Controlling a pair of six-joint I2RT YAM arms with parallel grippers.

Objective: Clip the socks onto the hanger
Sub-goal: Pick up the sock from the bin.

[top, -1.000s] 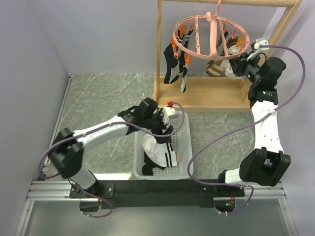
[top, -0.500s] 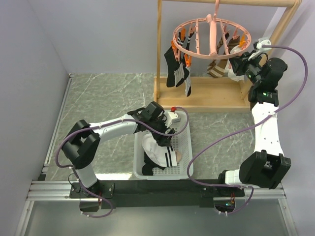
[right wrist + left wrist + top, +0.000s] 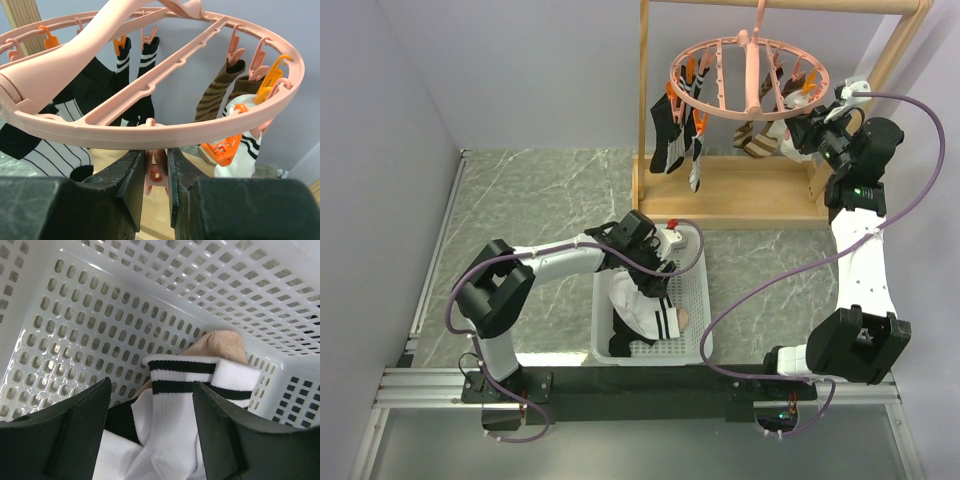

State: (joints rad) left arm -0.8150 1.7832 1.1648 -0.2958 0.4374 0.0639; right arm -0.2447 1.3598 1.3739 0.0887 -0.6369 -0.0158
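Two hands readying the next sock: one in the basket, one on a clip.

The left hand (image 3: 151, 390) is spread wide and low inside the white basket (image 3: 100, 325), its fingers on either side of a white sock (image 3: 182, 375) with black cuff bands, not yet gripping it. The right hand (image 3: 156, 162) pinches a pink clip (image 3: 155, 182) under the near rim of the hanger (image 3: 150, 131), which hangs from the wooden rack (image 3: 720, 192) at the far side of the tabletop (image 3: 540, 190). Black and brown hung socks (image 3: 220, 95) already fill clips farther round the ring. The step in hand looks like picking up the next sock. Next, the left hand must close on the cuff, lift it clear of the basket and carry it up to the held clip.
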